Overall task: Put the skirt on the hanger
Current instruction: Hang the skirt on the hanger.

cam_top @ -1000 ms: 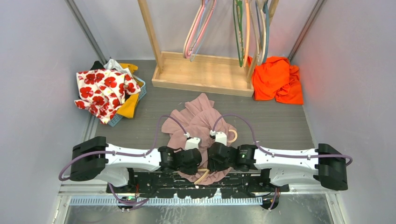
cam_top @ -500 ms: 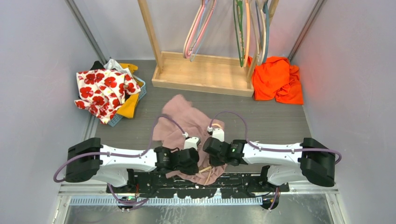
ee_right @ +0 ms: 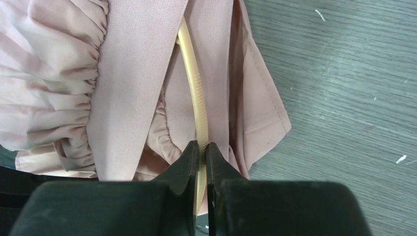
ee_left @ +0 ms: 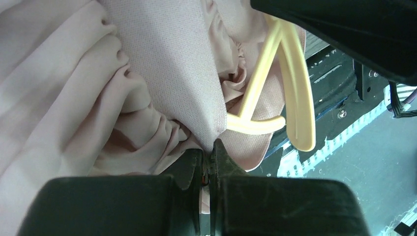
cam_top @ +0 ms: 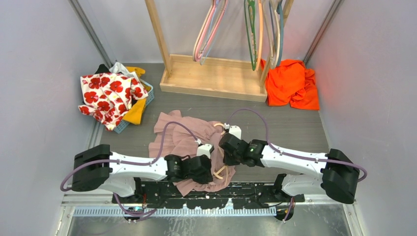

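The dusty pink skirt [cam_top: 182,142] lies crumpled on the grey floor between the two arms. A cream plastic hanger [cam_top: 220,172] is partly inside it; its bars show in the left wrist view [ee_left: 290,98] and one bar in the right wrist view [ee_right: 194,98]. My left gripper [cam_top: 210,169] is shut on the skirt's waistband fabric [ee_left: 196,88]. My right gripper [cam_top: 227,153] is shut on the hanger's bar, with the skirt's waistband [ee_right: 133,73] lying beside it.
A wooden rack [cam_top: 211,78] with several hangers stands at the back. An orange cloth [cam_top: 291,82] lies at the back right. A basket with a red-flowered cloth [cam_top: 109,94] sits at the back left. The black base rail [cam_top: 216,194] runs along the near edge.
The skirt has spread and shifted left. My right gripper has moved away from the near edge with the hanger; my left gripper has stayed near the front, holding fabric.
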`<state>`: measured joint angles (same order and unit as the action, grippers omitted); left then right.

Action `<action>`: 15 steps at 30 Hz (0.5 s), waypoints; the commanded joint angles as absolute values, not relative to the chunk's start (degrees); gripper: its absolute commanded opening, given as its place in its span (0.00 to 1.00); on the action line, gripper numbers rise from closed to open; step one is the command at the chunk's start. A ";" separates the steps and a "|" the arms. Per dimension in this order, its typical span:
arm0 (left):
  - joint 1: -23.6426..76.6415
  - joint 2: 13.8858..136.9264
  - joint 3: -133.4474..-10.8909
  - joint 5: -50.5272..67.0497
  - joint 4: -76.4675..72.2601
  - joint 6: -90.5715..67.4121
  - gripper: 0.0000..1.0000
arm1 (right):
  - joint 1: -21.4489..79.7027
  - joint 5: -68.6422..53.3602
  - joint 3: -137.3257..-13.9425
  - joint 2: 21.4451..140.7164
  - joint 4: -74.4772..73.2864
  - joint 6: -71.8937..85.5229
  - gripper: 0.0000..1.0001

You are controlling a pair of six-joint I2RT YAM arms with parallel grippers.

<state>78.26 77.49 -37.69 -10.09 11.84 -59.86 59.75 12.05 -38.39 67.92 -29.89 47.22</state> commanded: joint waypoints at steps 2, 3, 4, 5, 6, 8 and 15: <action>79.20 79.93 -39.54 -6.70 5.74 -58.19 0.00 | 58.10 14.89 -41.72 69.17 -21.33 48.34 0.01; 79.33 80.62 -39.77 -6.31 5.29 -58.11 0.00 | 57.71 14.64 -41.79 69.63 -20.49 48.59 0.01; 79.49 81.25 -40.01 -5.86 4.56 -58.05 0.00 | 57.31 14.41 -42.25 70.34 -20.04 48.64 0.01; 79.61 81.83 -40.18 -5.37 3.80 -58.01 0.00 | 56.93 14.32 -42.77 71.00 -20.01 48.69 0.01; 79.75 82.49 -40.33 -4.92 3.03 -58.07 0.00 | 56.68 14.40 -43.13 71.66 -19.69 48.73 0.01; 80.08 83.50 -40.75 -4.16 1.40 -58.11 0.00 | 56.37 14.60 -43.57 72.48 -18.87 49.00 0.01; 81.18 85.64 -42.12 -2.14 -2.11 -58.17 0.00 | 53.98 14.05 -44.11 73.91 -16.67 49.95 0.01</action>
<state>79.50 84.82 -39.75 -7.38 3.68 -58.50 55.70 10.92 -39.99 74.06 -25.98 47.27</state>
